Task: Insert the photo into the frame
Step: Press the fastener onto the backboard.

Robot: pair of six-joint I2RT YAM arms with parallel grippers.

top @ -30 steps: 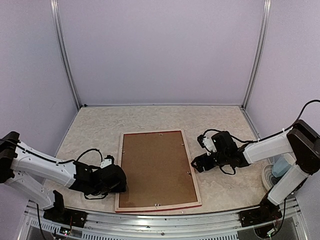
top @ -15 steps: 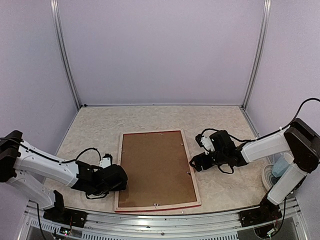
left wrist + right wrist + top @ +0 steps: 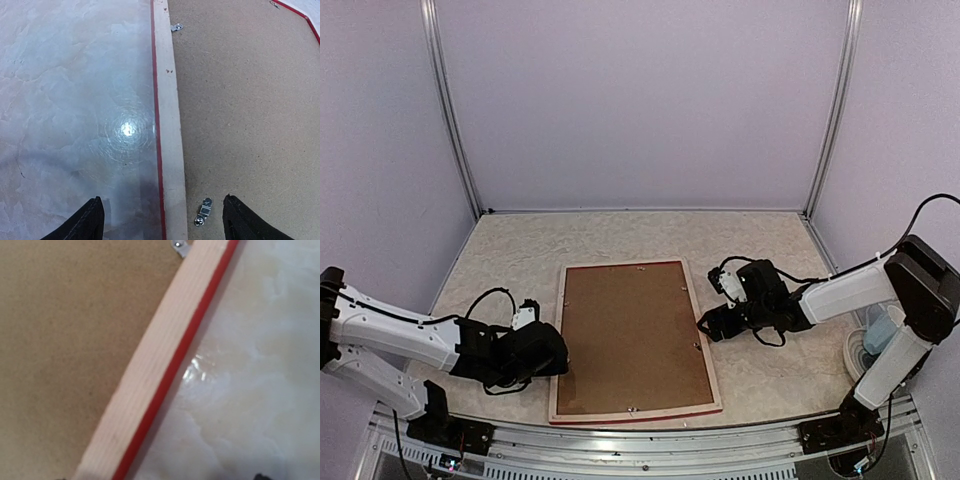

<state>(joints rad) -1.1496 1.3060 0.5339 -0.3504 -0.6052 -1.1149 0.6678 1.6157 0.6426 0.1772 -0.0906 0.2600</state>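
We see the frame point(image 3: 636, 411) lying face down on the table point(image 3: 620, 235), its brown board point(image 3: 632, 338) up. The left jaws stand spread astride the frame's left rail near its middle. One finger point(image 3: 87, 222) is over the table, the other over the board beside a metal clip point(image 3: 202, 219). The right jaws hang at the right rail, spread and pinching nothing; their tips barely show.

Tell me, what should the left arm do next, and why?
Probably lower and close the left end effector on the frame rail: its open fingers straddle that rail, and the frame lies face down, backing board up.
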